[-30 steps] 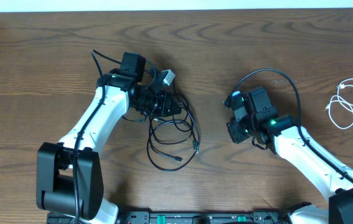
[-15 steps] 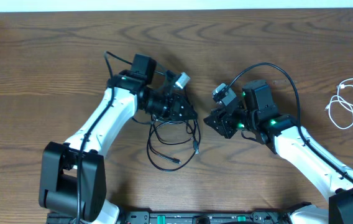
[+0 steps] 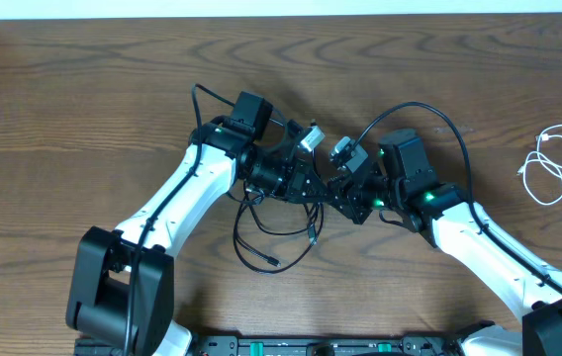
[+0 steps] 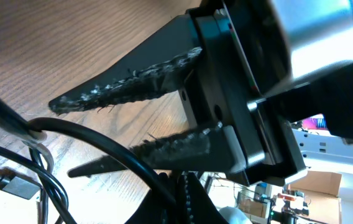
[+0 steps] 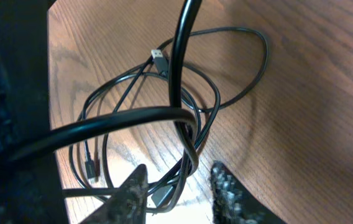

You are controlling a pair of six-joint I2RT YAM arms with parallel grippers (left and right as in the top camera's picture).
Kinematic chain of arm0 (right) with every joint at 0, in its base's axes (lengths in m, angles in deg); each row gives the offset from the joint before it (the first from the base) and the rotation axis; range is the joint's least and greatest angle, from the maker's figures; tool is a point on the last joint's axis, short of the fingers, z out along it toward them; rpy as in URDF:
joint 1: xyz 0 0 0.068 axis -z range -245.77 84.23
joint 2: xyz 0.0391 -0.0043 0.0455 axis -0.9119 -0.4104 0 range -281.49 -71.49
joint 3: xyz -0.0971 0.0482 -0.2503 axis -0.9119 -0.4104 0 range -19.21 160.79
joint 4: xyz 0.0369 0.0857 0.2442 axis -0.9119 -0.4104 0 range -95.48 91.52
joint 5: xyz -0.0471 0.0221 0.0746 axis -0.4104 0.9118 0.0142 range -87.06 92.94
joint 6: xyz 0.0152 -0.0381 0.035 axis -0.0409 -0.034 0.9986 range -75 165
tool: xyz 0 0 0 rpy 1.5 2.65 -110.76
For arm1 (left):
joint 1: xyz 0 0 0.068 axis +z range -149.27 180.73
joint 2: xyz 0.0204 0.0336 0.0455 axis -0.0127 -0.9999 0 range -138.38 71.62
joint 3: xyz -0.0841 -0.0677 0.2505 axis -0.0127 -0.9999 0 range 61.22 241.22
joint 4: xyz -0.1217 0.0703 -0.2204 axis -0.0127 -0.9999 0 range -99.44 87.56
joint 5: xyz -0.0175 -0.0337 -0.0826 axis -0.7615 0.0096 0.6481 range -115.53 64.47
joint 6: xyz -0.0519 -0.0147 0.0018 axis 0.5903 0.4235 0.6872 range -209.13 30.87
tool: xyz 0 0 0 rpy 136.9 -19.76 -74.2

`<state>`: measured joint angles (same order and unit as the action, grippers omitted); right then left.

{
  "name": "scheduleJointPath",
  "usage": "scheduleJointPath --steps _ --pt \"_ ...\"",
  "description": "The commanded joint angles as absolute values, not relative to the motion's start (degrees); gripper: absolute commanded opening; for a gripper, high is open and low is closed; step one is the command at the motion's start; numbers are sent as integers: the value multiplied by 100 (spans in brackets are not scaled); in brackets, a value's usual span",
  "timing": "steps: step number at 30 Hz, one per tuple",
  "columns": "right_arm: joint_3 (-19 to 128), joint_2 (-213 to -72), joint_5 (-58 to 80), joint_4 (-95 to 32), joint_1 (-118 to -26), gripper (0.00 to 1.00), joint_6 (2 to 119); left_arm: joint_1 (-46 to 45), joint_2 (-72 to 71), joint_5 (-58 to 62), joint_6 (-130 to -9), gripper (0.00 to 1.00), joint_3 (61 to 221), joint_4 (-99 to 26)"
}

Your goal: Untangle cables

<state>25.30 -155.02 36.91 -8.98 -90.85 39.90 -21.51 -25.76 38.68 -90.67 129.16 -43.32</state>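
The black cable [image 3: 261, 265] lies in tangled loops at the table's middle, part of it lifted. My left gripper [image 3: 306, 185] is shut on a strand of it, and in the left wrist view the cable runs into the shut jaws of that gripper [image 4: 186, 190]. My right gripper [image 3: 339, 194] faces it almost tip to tip. Its fingers [image 4: 133, 78] show spread apart in the left wrist view. In the right wrist view this gripper [image 5: 179, 196] stands open around black cable [image 5: 192, 149] strands and a plug. The white cable [image 3: 548, 158] lies loosely looped far right, apart from both grippers.
The wooden table [image 3: 83, 99] has a pale edge along the back. Thick black wires arch over each arm's wrist, the right one [image 3: 429, 107] rising high above the table.
My left gripper has moved right, dragging the black cable along. The right gripper has swung left to meet it and gone from shut to open.
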Motion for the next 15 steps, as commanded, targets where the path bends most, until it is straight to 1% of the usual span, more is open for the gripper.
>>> scheduleJointPath --steps 1,8,11,13,14,15 --pt "2534 -15475 3803 -774 -9137 27 3889 -2164 -2283 4156 -9146 7 12953 -4328" --pt "2534 -15475 3807 -669 -9137 25 3894 -2164 -2115 4222 -9143 8 12960 -4325" --pt "2534 -15475 3807 -638 -9137 17 3894 -2164 -2084 4224 -9146 7 12960 -4325" --pt "2534 -15475 3807 -590 -9137 9 3902 -2164 -2084 4222 -9146 7 12960 -4325" --pt "2534 -15475 3807 -520 -9137 3 4001 -2164 -2084 4222 -9146 7 12960 -4325" --pt "2534 -15475 3810 -485 -9137 3 4051 -2164 -2084 4222 -9146 7 12960 -4323"
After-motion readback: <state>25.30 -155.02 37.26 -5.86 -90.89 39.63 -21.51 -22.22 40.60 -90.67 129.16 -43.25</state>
